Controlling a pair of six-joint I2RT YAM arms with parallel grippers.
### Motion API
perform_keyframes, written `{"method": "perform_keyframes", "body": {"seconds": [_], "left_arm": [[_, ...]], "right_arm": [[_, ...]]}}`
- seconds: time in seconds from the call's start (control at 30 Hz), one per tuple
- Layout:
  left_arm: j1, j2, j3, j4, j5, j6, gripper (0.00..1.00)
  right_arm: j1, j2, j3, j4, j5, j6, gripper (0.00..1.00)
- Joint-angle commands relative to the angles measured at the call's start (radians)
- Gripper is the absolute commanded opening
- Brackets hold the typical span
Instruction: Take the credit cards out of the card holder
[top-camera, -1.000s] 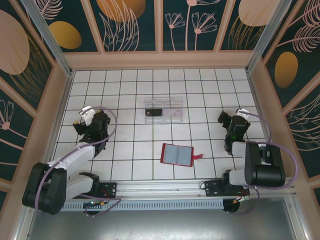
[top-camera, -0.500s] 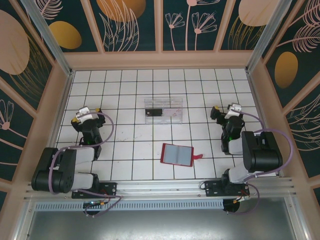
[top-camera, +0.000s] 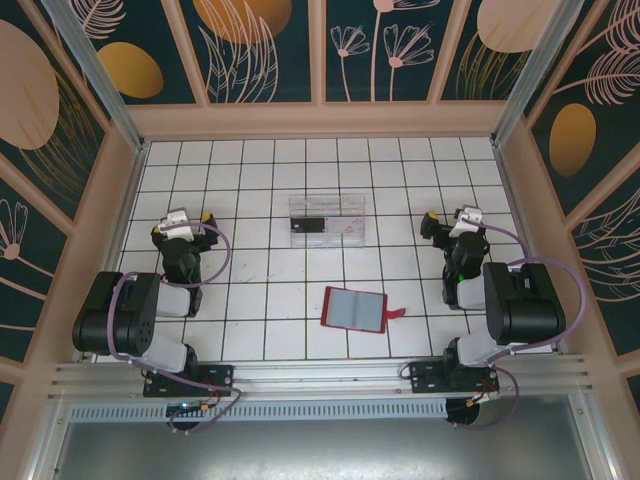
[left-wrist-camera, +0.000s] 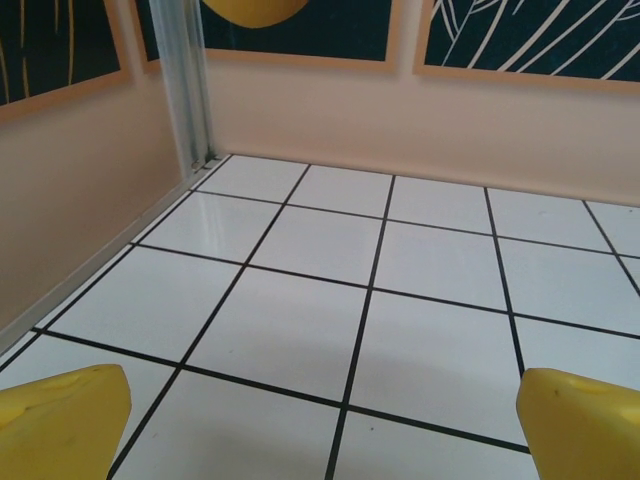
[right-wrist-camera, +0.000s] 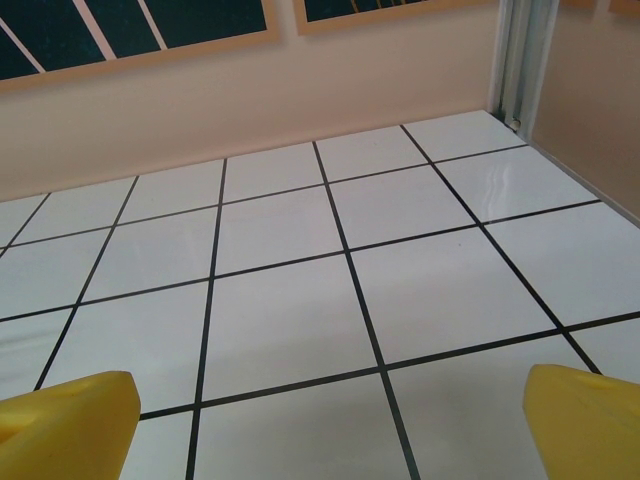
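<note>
The card holder (top-camera: 354, 309) is a red wallet lying open on the white tiles near the front centre. Its grey-blue inside faces up and its small red tab (top-camera: 396, 315) points right. One dark credit card (top-camera: 310, 225) lies in a clear ridged tray (top-camera: 340, 212) further back. My left gripper (top-camera: 182, 222) sits far left of the wallet, pointing toward the back wall. Its yellow fingertips (left-wrist-camera: 62, 422) stand wide apart over bare tile, so my left gripper (left-wrist-camera: 322, 428) is open and empty. My right gripper (top-camera: 450, 222) is off to the wallet's right. With nothing between its fingers (right-wrist-camera: 586, 420), my right gripper (right-wrist-camera: 325, 425) is also open.
Peach walls with metal corner posts (left-wrist-camera: 190, 90) close in the tiled floor on three sides. A metal rail (top-camera: 320, 378) carrying both arm bases runs along the near edge. Bare tiles separate the wallet from each gripper.
The left arm has moved its gripper slightly further from its base and toward the middle. The right arm did likewise early on, then held still. Wallet and tray have not moved.
</note>
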Motion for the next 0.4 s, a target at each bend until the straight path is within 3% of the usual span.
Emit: {"method": "perform_keyframes", "body": {"seconds": [0.0,0.37], "left_arm": [[0.007,0.012,0.004,0.055,0.033,0.016,0.99],[0.006,0.006,-0.008,0.066,0.03,0.018,0.99]], "right_arm": [[-0.003,0.007,-0.013,0.057,-0.003,-0.015,0.99],[-0.014,0.011,-0.014,0.06,-0.039,-0.021,0.99]]}}
